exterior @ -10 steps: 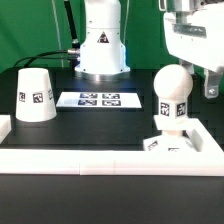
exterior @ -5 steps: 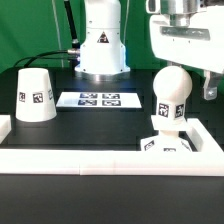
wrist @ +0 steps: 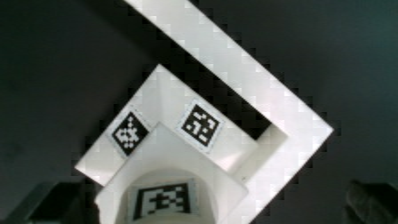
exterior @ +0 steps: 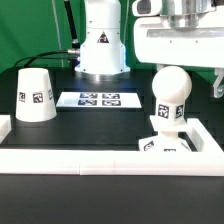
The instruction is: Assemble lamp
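The ball-shaped bulb [exterior: 171, 88] stands upright on its short stem in the small blocky base [exterior: 166, 142], at the exterior view's right near the front wall. The truncated-cone shade [exterior: 36, 95] stands alone at the exterior view's left. My gripper [exterior: 186, 68] hangs open just above the bulb and holds nothing. One light grey finger [exterior: 218, 86] shows beside the bulb. In the wrist view the bulb [wrist: 171, 192] sits between my two dark fingers [wrist: 64, 200], over the tagged base [wrist: 169, 130].
A raised white frame [exterior: 100, 158] borders the black table; it also shows in the wrist view [wrist: 231, 65]. The marker board [exterior: 100, 100] lies flat in the middle at the back. The robot's white pedestal [exterior: 102, 45] stands behind it.
My gripper has moved slightly toward the exterior view's left. The bulb and its base have shifted and turned a little.
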Controlling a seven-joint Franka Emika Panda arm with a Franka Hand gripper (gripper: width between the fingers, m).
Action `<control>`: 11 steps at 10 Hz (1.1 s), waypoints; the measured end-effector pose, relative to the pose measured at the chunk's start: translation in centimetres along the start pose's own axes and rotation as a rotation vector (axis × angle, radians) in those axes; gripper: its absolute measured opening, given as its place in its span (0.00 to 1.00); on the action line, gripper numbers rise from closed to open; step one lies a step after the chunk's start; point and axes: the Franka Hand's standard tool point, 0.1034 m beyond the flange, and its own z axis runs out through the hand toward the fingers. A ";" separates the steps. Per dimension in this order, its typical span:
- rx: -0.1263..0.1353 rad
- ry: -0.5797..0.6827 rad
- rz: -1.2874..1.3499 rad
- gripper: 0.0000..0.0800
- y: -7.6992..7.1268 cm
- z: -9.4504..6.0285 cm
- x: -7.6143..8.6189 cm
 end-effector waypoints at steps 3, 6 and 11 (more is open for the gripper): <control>-0.025 0.000 -0.300 0.87 0.7 0.0 0.4; -0.028 0.002 -0.616 0.87 1.1 0.1 0.7; -0.050 -0.002 -1.015 0.87 1.4 -0.4 1.7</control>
